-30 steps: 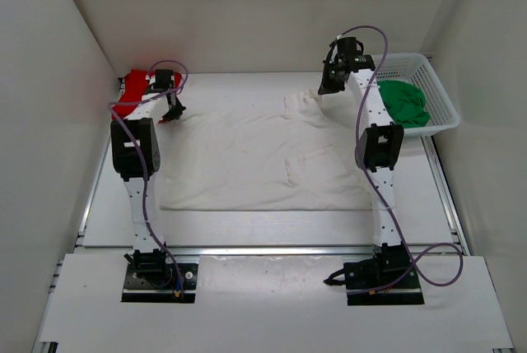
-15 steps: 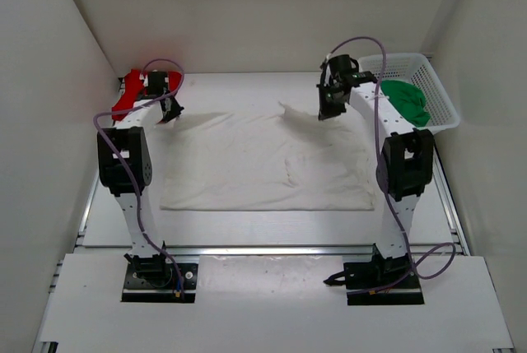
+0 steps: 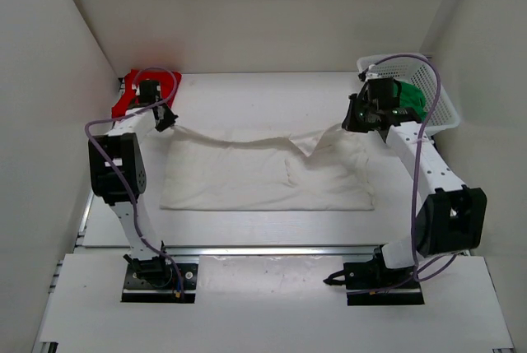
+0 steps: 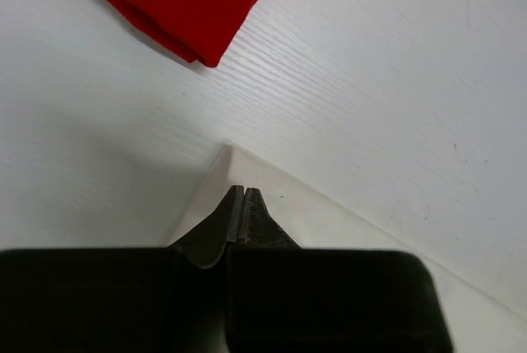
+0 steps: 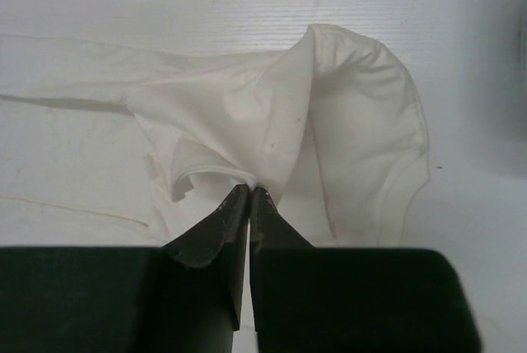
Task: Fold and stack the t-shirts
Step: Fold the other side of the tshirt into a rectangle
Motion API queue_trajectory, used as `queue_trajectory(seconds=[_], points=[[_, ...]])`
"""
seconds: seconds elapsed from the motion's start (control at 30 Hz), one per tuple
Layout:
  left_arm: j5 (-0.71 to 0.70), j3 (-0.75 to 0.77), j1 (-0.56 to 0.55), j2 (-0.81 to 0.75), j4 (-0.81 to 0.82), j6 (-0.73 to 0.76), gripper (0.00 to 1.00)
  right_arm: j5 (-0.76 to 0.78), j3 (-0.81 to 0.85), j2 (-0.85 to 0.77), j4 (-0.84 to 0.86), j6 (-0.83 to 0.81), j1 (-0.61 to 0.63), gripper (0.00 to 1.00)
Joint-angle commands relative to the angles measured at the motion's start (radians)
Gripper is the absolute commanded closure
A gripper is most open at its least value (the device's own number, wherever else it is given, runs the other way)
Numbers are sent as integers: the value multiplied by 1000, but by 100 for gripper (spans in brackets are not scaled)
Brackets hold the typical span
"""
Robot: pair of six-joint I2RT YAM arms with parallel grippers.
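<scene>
Fold in hand on white t-shirt (image 3: 263,180), mid-frame on the desk (image 3: 247,94): left claw (image 3: 168,121) and right claw (image 3: 349,123) each pinched tight on an upper corner (right one seemingly a bunched sleeve), edge lifted between; next calls for carrying both evenly down-frame to lower hem.

A white mesh basket (image 3: 443,99) sits on the table (image 3: 247,98) — far-right corner.

Spread shirt (image 3: 247,176) centre, folded shirt (image 3: 123,104) far-left, third shirt (image 3: 416,98) seemingly in basket (image 3: 447,104).
</scene>
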Motion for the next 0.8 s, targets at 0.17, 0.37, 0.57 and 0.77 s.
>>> queue_trajectory(seconds=[0.17,0.37,0.57,0.77], points=[[18,-145,10,-257,86,-15,100,-6,-123,-198,53,24,15,100],[53,-290,53,-365,112,-36,100,9,-260,-366,12,30,32,100],[55,-423,78,-467,105,-35,100,17,-393,-477,-20,64,40,100],[-15,-521,41,-483,40,-16,97,109,-557,-486,-39,154,60,100]])
